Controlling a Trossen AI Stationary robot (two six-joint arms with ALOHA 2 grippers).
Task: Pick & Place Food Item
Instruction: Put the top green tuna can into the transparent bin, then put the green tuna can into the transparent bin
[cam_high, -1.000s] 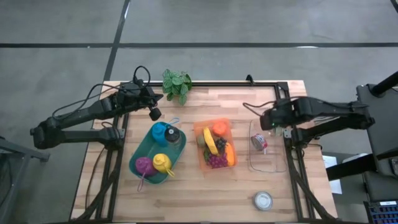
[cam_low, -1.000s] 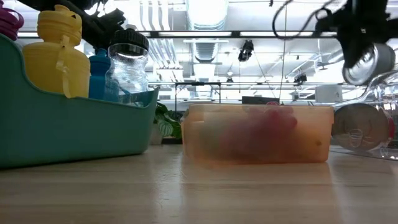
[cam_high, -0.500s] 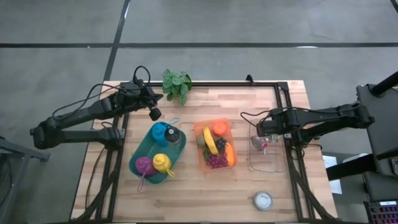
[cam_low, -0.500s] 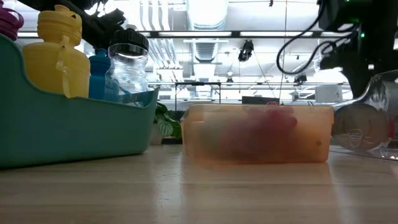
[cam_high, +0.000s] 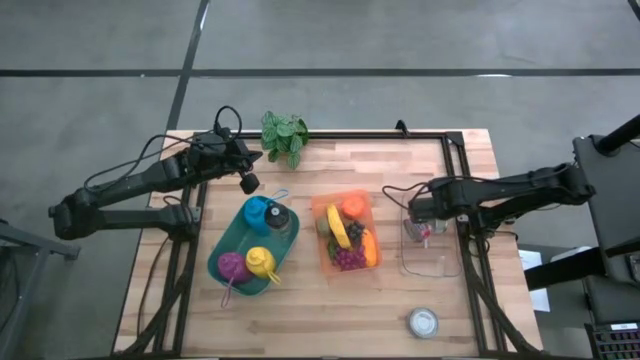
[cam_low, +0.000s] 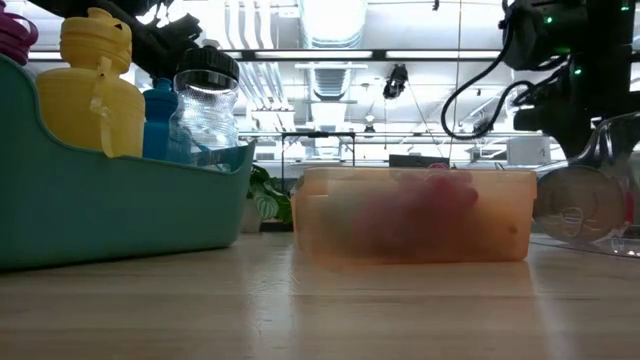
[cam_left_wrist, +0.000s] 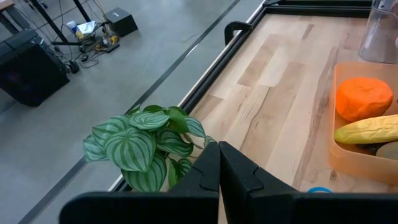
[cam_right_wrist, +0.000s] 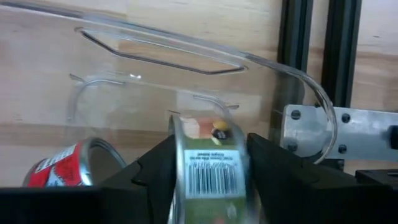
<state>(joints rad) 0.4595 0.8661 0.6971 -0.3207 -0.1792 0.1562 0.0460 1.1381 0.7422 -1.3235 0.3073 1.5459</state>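
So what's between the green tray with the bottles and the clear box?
The orange food bin, holding a banana and grapes, sits between them in the high view.

Grey concrete floor (cam_high: 400, 40), ceiling lights (cam_low: 335, 20)

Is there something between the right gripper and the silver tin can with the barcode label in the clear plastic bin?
Nothing visible stands between them. The right gripper is directly at the silver barcode-labelled can, inside the clear plastic bin. A second can with a red label lies beside it, not between.

overhead view, tabletop-level view, two wrist close-ups
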